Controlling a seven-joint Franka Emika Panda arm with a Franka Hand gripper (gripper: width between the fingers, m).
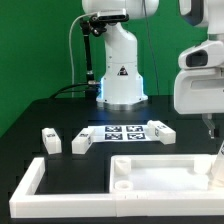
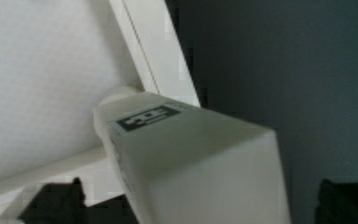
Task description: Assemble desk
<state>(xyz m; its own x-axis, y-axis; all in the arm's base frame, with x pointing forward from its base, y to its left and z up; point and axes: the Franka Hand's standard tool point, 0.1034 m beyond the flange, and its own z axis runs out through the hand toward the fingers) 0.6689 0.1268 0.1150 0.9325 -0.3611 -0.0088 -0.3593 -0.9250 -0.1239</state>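
The white rimmed tabletop (image 1: 160, 172) lies flat at the front of the table. In the wrist view its rim (image 2: 149, 50) runs past a white blocky leg (image 2: 194, 150) with a small tag, which sits at the tabletop's corner. My gripper (image 2: 197, 205) stands open around this leg, with a dark fingertip (image 2: 51, 205) on either side. In the exterior view the gripper (image 1: 210, 125) hangs at the right over that leg (image 1: 216, 165). Three more legs lie loose: two (image 1: 50, 140) (image 1: 80, 143) at the left, one (image 1: 157, 130) behind the tabletop.
The marker board (image 1: 122, 133) lies fixed in the middle of the black table. A long white border rail (image 1: 28, 185) runs along the front left. The robot's base (image 1: 120, 75) stands at the back before a green backdrop.
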